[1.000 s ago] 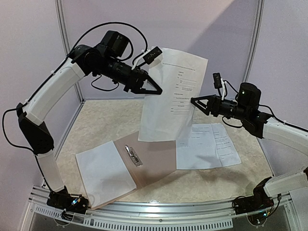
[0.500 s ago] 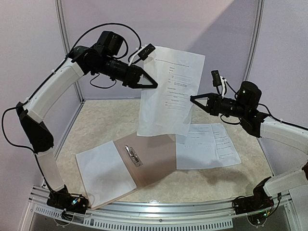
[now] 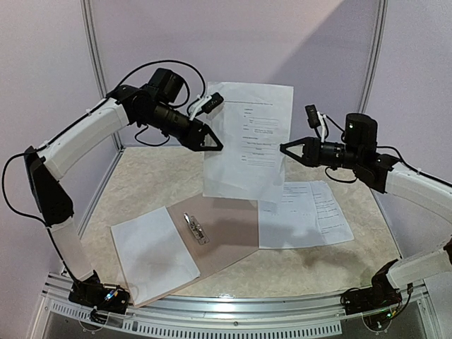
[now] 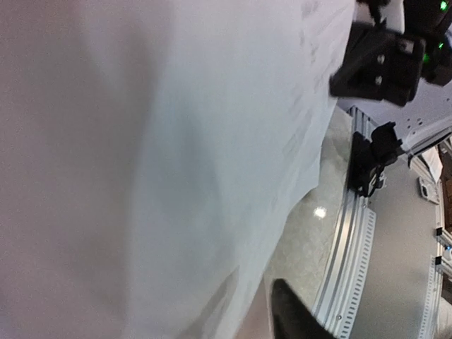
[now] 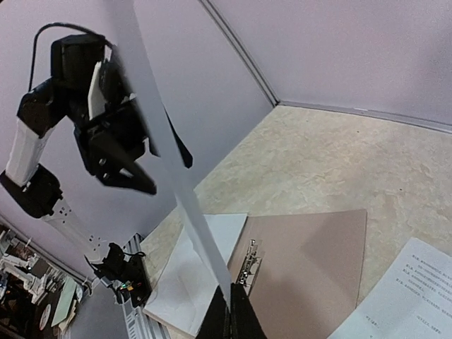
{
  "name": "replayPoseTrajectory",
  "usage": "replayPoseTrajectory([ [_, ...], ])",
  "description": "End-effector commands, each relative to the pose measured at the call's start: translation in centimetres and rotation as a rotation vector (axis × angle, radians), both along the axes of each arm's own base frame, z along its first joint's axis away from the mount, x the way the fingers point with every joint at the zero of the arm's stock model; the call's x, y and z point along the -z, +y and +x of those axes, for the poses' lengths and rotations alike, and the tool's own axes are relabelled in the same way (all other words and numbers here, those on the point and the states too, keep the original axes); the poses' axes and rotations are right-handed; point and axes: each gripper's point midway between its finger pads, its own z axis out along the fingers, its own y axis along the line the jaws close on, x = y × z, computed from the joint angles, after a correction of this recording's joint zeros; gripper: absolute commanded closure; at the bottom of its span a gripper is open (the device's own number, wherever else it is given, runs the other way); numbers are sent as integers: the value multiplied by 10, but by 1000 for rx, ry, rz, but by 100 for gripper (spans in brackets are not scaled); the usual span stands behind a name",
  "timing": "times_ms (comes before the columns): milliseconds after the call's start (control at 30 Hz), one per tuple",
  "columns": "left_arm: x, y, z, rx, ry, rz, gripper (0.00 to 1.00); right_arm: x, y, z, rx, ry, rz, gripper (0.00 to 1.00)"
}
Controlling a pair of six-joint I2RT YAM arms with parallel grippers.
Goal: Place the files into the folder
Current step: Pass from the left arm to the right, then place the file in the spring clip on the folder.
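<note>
One white printed sheet of the files (image 3: 247,141) hangs upright in the air over the table's middle. My right gripper (image 3: 283,148) is shut on that sheet's right edge, and the right wrist view shows its closed fingertips (image 5: 230,311) pinching the paper edge-on. My left gripper (image 3: 215,145) stands open at the sheet's left edge, its fingers (image 5: 145,185) spread on either side of the paper. The sheet covers much of the left wrist view. The brown folder (image 3: 229,236) lies open below with its metal clip (image 3: 195,228). A white sheet (image 3: 152,254) rests on its left half.
More printed sheets (image 3: 305,212) lie flat on the table right of the folder. Pale walls with metal posts (image 3: 92,70) close in the back and sides. An aluminium rail (image 3: 233,318) runs along the near edge by both arm bases.
The right gripper has shut on the sheet's right edge. The left gripper has opened off the left edge and dropped slightly. The sheet now hangs straighter.
</note>
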Motion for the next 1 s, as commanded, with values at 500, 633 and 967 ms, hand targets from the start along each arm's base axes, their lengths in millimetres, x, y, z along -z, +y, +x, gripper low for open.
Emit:
replayPoseTrajectory([
  [500, 191, 186, 4, -257, 187, 699, 13, 211, 15, 40, -253, 662, -722, 100],
  [633, 225, 228, -11, -248, 226, 882, 18, 241, 19, 48, -285, 727, -768, 100],
  [967, 275, 267, -37, -201, 264, 1064, 18, 252, 52, 35, -418, 688, -742, 100],
])
